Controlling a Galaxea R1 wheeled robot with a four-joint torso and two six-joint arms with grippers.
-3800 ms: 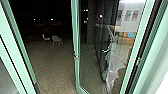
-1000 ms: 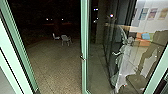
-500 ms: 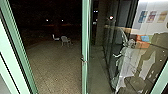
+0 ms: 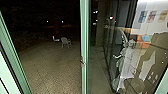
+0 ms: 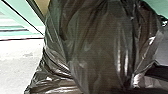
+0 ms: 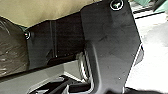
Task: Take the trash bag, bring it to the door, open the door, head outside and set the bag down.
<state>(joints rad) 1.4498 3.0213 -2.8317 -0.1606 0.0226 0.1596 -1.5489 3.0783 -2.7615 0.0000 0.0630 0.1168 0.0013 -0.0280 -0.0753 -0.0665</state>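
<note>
The glass door point(image 4: 100, 57) with its green frame stands open in the head view, a handle point(image 4: 83, 63) on its near-centre edge. To its left the doorway gives onto the dark paved yard point(image 4: 53, 67). A dark, shiny trash bag point(image 5: 97, 47) hangs large and close in the left wrist view, gathered toward its top. Part of the bag point(image 6: 12, 47) also shows beside the robot's dark plate in the right wrist view. Whether a gripper holds the bag cannot be made out.
Pale chairs point(image 4: 65, 42) stand out in the yard. A green door post point(image 4: 11, 52) rises at the left of the doorway. Reflections of the robot and a bright room lie on the glass at the right.
The head view has shifted and turned since the earliest frame, bringing the door's edge nearer the middle right. In the latest half second the left post has slid a little further left.
</note>
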